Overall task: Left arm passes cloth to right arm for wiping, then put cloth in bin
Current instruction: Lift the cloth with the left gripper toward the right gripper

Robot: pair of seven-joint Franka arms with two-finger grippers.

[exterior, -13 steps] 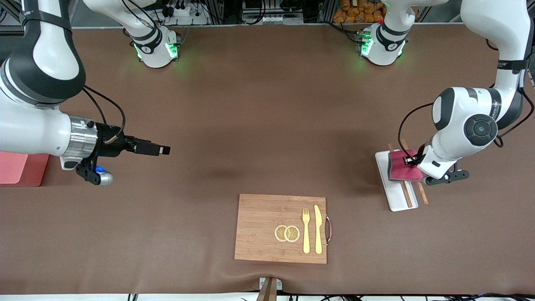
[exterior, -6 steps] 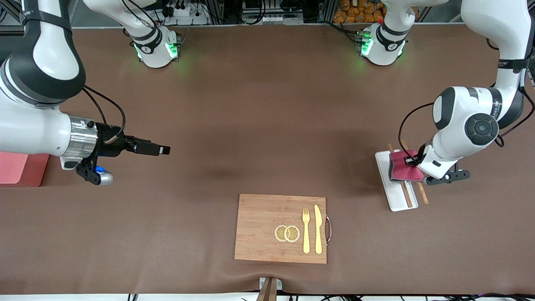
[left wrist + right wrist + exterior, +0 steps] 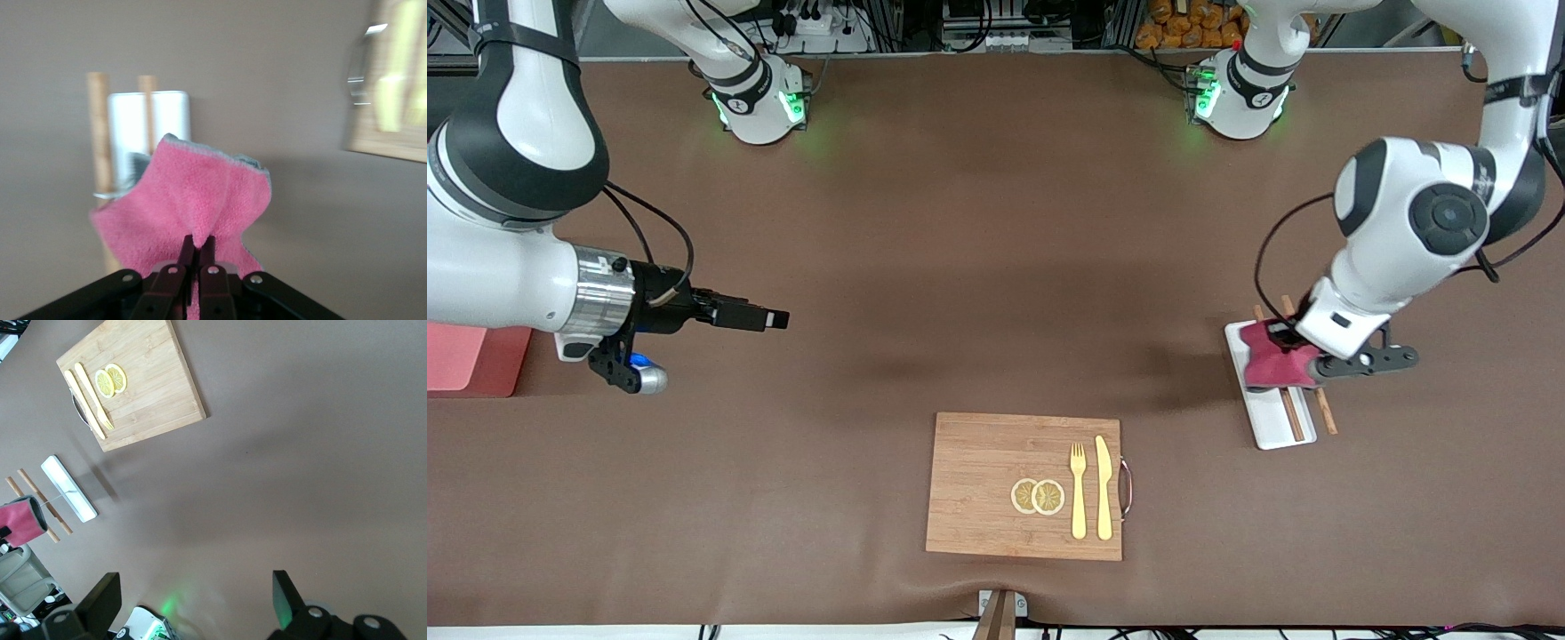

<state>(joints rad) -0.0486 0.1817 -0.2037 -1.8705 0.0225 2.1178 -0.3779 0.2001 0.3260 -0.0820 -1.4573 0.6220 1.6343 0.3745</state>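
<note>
The magenta-pink cloth [image 3: 1270,364] hangs just above the white tray [image 3: 1272,422] at the left arm's end of the table. My left gripper [image 3: 198,244] is shut on the cloth [image 3: 193,190], pinching a fold at its middle so the fabric flares out past the fingers. In the front view the wrist block hides those fingers. My right gripper [image 3: 775,318] waits open over bare table toward the right arm's end, with nothing between its fingers [image 3: 100,593]. The pale pink bin [image 3: 467,357] stands at that end, partly hidden by the right arm.
Two wooden chopsticks [image 3: 1291,416] lie on and beside the white tray under the cloth. A wooden board [image 3: 987,484] with two lemon slices [image 3: 1038,496], a yellow fork [image 3: 1078,489] and a knife [image 3: 1104,487] sits near the front edge.
The left gripper has closed on the cloth and risen, lifting it off the tray and a little toward the table's middle. The right arm has not moved.
</note>
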